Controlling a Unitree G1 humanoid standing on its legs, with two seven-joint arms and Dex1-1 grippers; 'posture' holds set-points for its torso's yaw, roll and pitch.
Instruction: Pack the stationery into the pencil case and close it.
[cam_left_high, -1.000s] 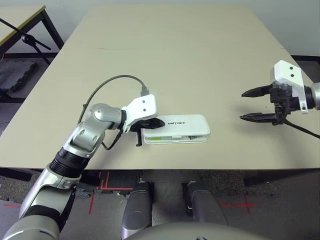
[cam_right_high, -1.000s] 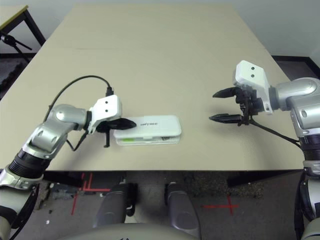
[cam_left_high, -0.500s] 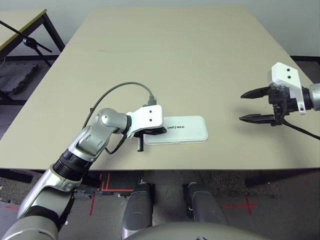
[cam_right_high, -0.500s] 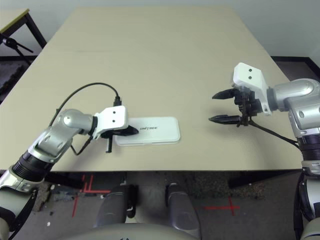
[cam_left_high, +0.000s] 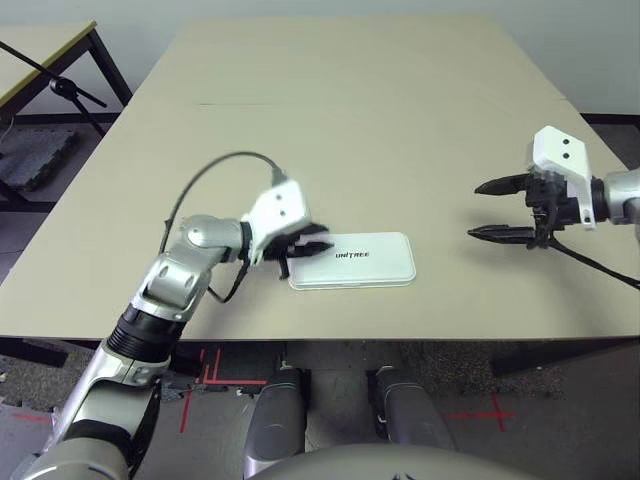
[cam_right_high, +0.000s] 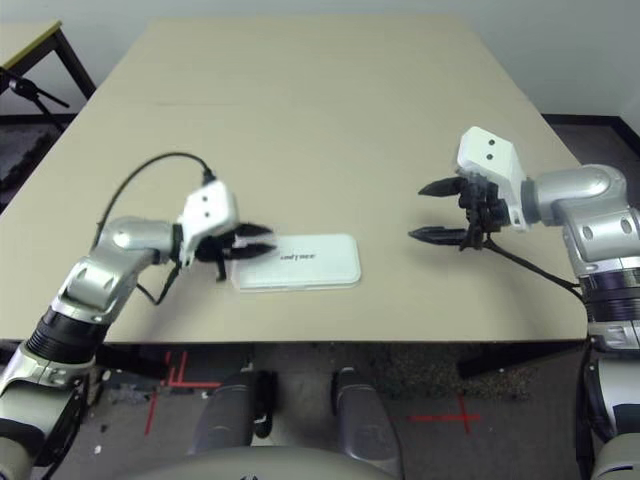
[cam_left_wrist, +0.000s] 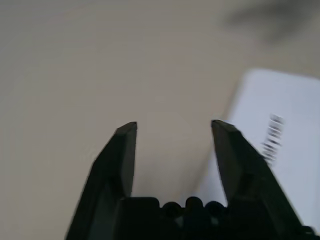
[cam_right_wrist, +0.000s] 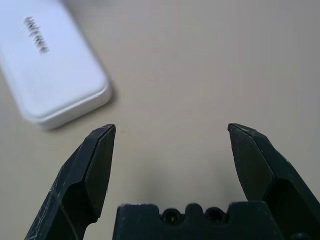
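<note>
A closed white case (cam_right_wrist: 57, 65) is seen lying on the table (cam_right_wrist: 170, 90), near the left gripper, whose two black fingers are slightly apart.

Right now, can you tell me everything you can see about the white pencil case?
The pencil case is a flat white box with rounded corners and dark letters saying UNITREE on its lid. It looks like smooth, hard plastic. It lies flat on the table, near the edge by the robot, with its lid down. The open left hand is at its left end; I can't tell if they touch.
</note>
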